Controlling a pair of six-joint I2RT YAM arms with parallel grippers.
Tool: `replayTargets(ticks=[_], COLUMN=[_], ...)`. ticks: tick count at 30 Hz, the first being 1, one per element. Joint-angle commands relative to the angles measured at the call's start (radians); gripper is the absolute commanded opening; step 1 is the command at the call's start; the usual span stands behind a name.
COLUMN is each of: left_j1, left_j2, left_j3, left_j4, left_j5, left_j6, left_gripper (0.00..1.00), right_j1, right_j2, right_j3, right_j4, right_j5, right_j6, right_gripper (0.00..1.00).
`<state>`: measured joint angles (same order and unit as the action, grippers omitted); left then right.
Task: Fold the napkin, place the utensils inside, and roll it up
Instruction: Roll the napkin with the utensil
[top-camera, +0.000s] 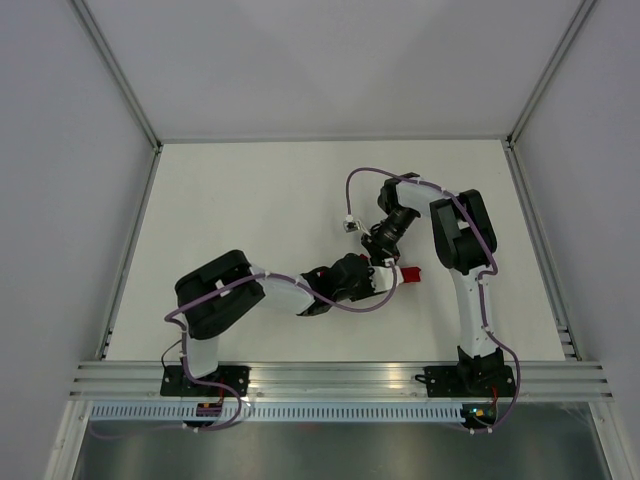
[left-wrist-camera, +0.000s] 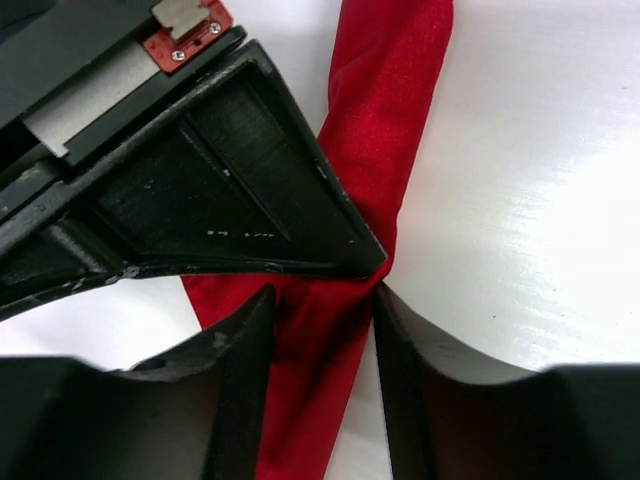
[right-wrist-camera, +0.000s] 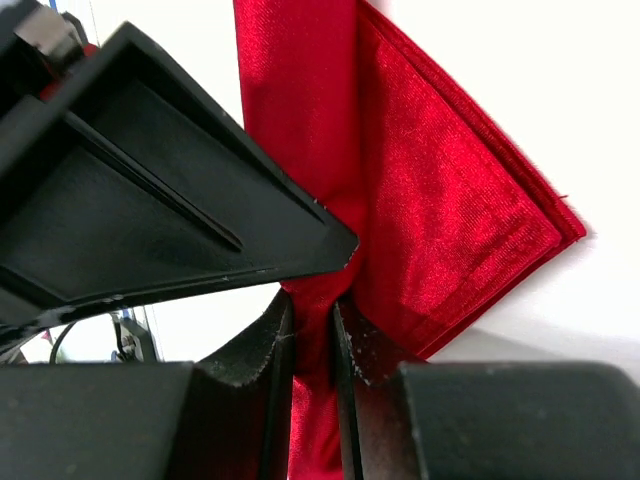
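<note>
Red cloth: the napkin (right-wrist-camera: 450, 220) shows to me as a folded stack of layers. One hemmed corner points out to the right in the right wrist view, and a narrower band runs away from the fold.
Where it lies: on the white table (top-camera: 250, 200), right of centre. From above I see only a small red end of the napkin (top-camera: 408, 273), poking out beside the two grippers.
Right gripper (right-wrist-camera: 312, 325): its fingers are almost together, with a thin gather of the cloth pinched between them.
Left gripper (left-wrist-camera: 325, 310): its fingers stand at a moderate gap. The red band lies in that gap at the tips, but the fingers are still closing on it, so it is not yet held.
Meeting point: both grippers work the same spot on the cloth. Each wrist camera shows the other gripper's black ribbed finger slanting in from the upper left, its tip at the cloth just beside my own fingertips.
Arms: the left arm (top-camera: 280, 290) reaches low across the table to the right. The right arm (top-camera: 460, 235) goes out and folds back toward the centre.
Lift: I cannot tell whether the gripped part is raised off the table.
</note>
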<state>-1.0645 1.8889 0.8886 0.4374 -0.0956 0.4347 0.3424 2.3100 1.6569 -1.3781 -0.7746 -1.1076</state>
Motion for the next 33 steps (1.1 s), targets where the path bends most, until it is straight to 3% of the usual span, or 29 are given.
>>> replayTargets(ticks=[1,7,9,13,20,28,33], left_j1=[0.000,0.020,0.027,0.041,0.055,0.090,0.156], left_j2=[0.048,0.073,0.075,0.090,0.119,0.142,0.153], left_j3=[0.015,0.039,0.052,0.076,0.121,0.168,0.219], left_j4=[-0.032,-0.121,-0.147,-0.224,-0.321,-0.391,-0.443], left_j5=[0.049,0.143,0.189,0.266,0.338,0.414,0.525], left_j6=[0.024,-0.010,-0.020,-0.033,-0.053,-0.089,-0.138], left_gripper=[0.46,0.20,0.16,0.07,0.03,0.02,0.02], right_j1=[-0.003,-0.003,-0.003,-0.005,-0.019,-0.068,-0.163], right_j2=[0.060,0.062,0.061,0.039,-0.064,-0.205,-0.288], right_j3=[0.004,0.021,0.026,0.038,0.037,0.047,0.021], right_j4=[0.109,0.099,0.096,0.100,0.253,0.430,0.575], right_j5=[0.090,0.089,0.087,0.080,0.090,0.092,0.055], right_j6=[-0.047,-0.041,-0.040,-0.014,0.178,0.451,0.615], right_gripper=[0.15,0.19,0.23,0.43,0.63,0.66,0.66])
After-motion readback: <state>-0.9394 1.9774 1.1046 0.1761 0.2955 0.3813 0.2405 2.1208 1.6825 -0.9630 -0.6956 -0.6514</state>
